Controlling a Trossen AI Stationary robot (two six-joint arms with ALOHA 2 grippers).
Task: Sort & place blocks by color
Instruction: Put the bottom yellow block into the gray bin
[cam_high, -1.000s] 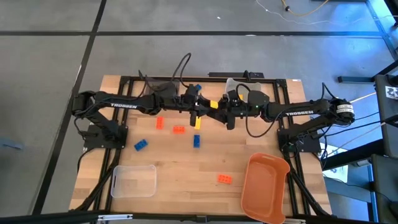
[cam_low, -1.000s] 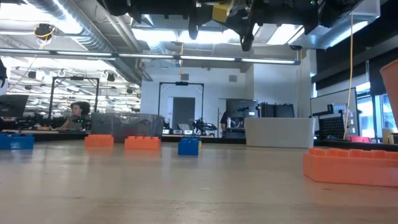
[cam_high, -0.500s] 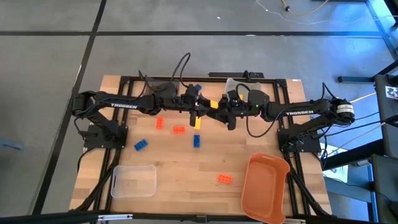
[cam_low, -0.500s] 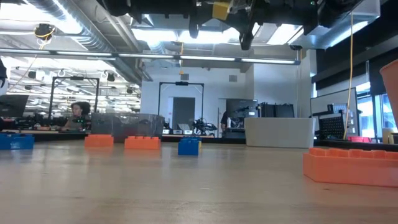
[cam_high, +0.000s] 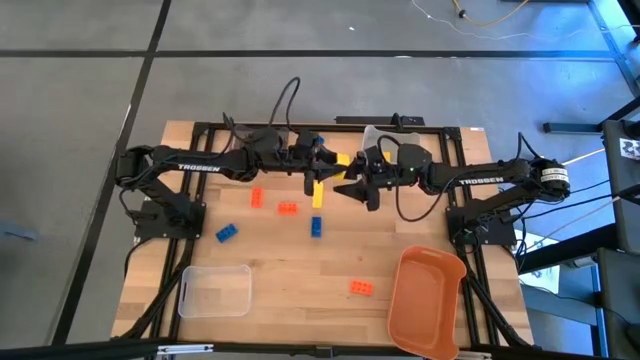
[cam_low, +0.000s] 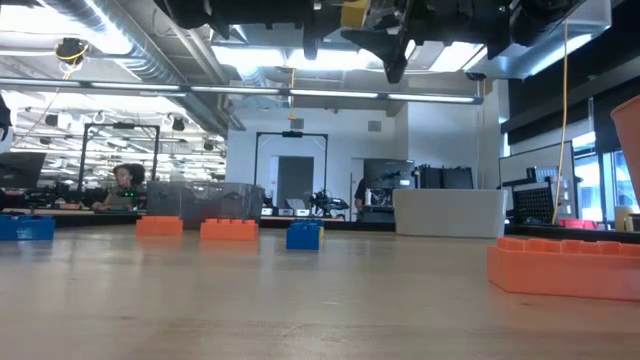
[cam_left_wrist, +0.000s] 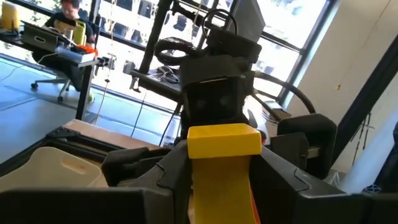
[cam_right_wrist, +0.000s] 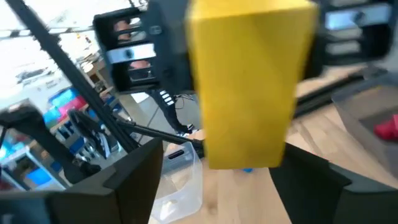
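Observation:
A long yellow block (cam_high: 342, 160) hangs in mid-air above the table's far middle, between my two grippers. My left gripper (cam_high: 328, 162) reaches in from the left and is shut on it; in the left wrist view the block (cam_left_wrist: 224, 140) sits between my fingers. My right gripper (cam_high: 357, 194) faces it from the right and is open. Its fingers (cam_right_wrist: 127, 180) stand wide on either side of the block's end (cam_right_wrist: 249, 81). Orange blocks (cam_high: 288, 208), blue blocks (cam_high: 316, 226) and a second yellow block (cam_high: 318, 195) lie flat on the table. My left gripper pinches the yellow block's near part (cam_left_wrist: 219, 183) between its two fingers (cam_left_wrist: 171, 174), coming level from the table's left, with the block lying along the fingers. The block is lifted clear, high above the table, and its free end (cam_left_wrist: 224, 138) points at the right gripper.
A clear bin (cam_high: 215, 290) stands at the near left and an orange bin (cam_high: 428, 300) at the near right. Another orange block (cam_high: 361, 288) lies near the orange bin, a blue one (cam_high: 227, 233) at the left, a blue one (cam_high: 317, 143) at the far edge.
My right gripper has opened a little wider. My left gripper has risen a little and keeps the block held in the air. The blocks on the table have stayed put.

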